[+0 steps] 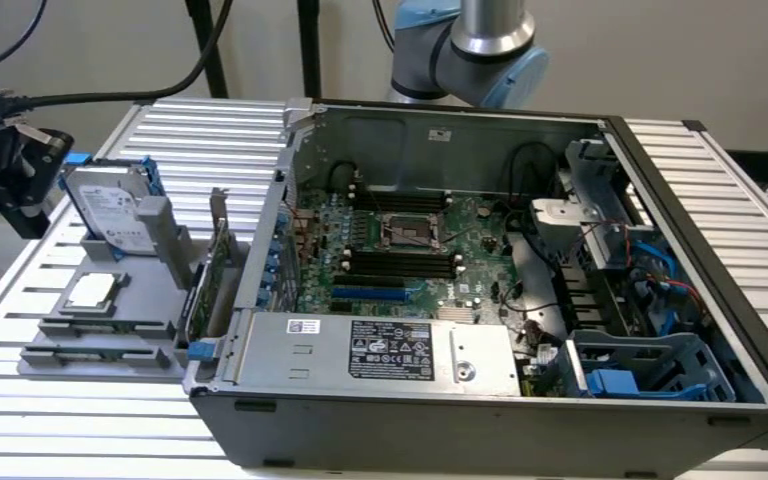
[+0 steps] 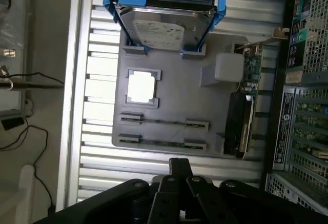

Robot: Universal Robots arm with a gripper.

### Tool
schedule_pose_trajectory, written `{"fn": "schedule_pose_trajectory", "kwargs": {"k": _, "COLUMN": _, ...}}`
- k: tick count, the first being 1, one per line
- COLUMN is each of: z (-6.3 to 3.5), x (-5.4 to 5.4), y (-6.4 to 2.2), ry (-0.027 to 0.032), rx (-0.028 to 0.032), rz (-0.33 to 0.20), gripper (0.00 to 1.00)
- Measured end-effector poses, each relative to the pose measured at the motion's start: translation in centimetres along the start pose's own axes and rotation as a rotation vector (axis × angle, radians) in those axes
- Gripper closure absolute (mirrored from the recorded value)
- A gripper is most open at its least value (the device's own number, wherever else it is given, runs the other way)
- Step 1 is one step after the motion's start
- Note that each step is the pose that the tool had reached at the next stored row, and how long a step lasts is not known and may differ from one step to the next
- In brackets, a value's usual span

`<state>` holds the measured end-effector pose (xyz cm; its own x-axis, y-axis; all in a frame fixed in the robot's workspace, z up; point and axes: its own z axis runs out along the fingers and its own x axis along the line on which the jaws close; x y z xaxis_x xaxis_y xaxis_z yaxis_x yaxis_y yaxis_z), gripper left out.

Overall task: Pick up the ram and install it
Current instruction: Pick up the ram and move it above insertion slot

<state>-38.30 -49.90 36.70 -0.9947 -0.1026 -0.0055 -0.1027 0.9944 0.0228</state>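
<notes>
The closed, empty black tool (image 2: 180, 165) is hovering; the long thin green circuit-board ram (image 2: 161, 143) is lying crosswise just ahead of it.

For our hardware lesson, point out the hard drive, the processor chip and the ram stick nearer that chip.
hard drive (image 2: 166, 29), wrist view, its label.
processor chip (image 2: 141, 87), wrist view, lid centre.
ram stick (image 2: 163, 122), wrist view, middle of its edge.

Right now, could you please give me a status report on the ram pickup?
Claw shut, empty, just off the tray. Two ram sticks in tray slots, untouched. Nothing between claw and sticks.
</notes>
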Motion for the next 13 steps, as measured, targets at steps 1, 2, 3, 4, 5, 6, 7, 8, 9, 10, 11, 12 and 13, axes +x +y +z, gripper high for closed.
{"fn": "schedule_pose_trajectory", "kwargs": {"k": 1, "z": 0.01, "x": 0.00, "y": 0.00, "ry": 0.0004, "rx": -0.0001, "rz": -0.018, "gripper": 0.89}}
{"fn": "schedule_pose_trajectory", "kwargs": {"k": 2, "z": 0.02, "x": 0.00, "y": 0.00, "ry": 0.0008, "rx": -0.0002, "rz": -0.036, "gripper": 0.89}}
{"fn": "schedule_pose_trajectory", "kwargs": {"k": 3, "z": 0.04, "x": 0.00, "y": 0.00, "ry": 0.0013, "rx": -0.0003, "rz": -0.055, "gripper": 0.89}}
{"fn": "schedule_pose_trajectory", "kwargs": {"k": 4, "z": 0.05, "x": 0.00, "y": 0.00, "ry": 0.0017, "rx": -0.0003, "rz": -0.073, "gripper": 0.89}}
{"fn": "schedule_pose_trajectory", "kwargs": {"k": 5, "z": 0.07, "x": 0.00, "y": 0.00, "ry": 0.0021, "rx": -0.0005, "rz": -0.091, "gripper": 0.89}}
{"fn": "schedule_pose_trajectory", "kwargs": {"k": 6, "z": 0.09, "x": 0.00, "y": 0.00, "ry": 0.0025, "rx": -0.0006, "rz": -0.109, "gripper": 0.89}}
{"fn": "schedule_pose_trajectory", "kwargs": {"k": 7, "z": 0.12, "x": 0.00, "y": 0.00, "ry": 0.0028, "rx": -0.0007, "rz": -0.127, "gripper": 0.89}}
{"fn": "schedule_pose_trajectory", "kwargs": {"k": 8, "z": 0.14, "x": 0.00, "y": 0.00, "ry": 0.0033, "rx": -0.0008, "rz": -0.146, "gripper": 0.89}}
{"fn": "schedule_pose_trajectory", "kwargs": {"k": 9, "z": 0.16, "x": 0.00, "y": 0.00, "ry": 0.0038, "rx": -0.0009, "rz": -0.164, "gripper": 0.89}}
{"fn": "schedule_pose_trajectory", "kwargs": {"k": 10, "z": 0.18, "x": 0.00, "y": -0.01, "ry": 0.0041, "rx": -0.0010, "rz": -0.182, "gripper": 0.89}}
{"fn": "schedule_pose_trajectory", "kwargs": {"k": 11, "z": 0.21, "x": 0.00, "y": -0.01, "ry": 0.0046, "rx": -0.0011, "rz": -0.200, "gripper": 0.89}}
{"fn": "schedule_pose_trajectory", "kwargs": {"k": 12, "z": 0.23, "x": 0.00, "y": -0.01, "ry": 0.0050, "rx": -0.0012, "rz": -0.219, "gripper": 0.89}}
{"fn": "schedule_pose_trajectory", "kwargs": {"k": 13, "z": 0.25, "x": 0.00, "y": -0.01, "ry": 0.0054, "rx": -0.0013, "rz": -0.237, "gripper": 0.89}}
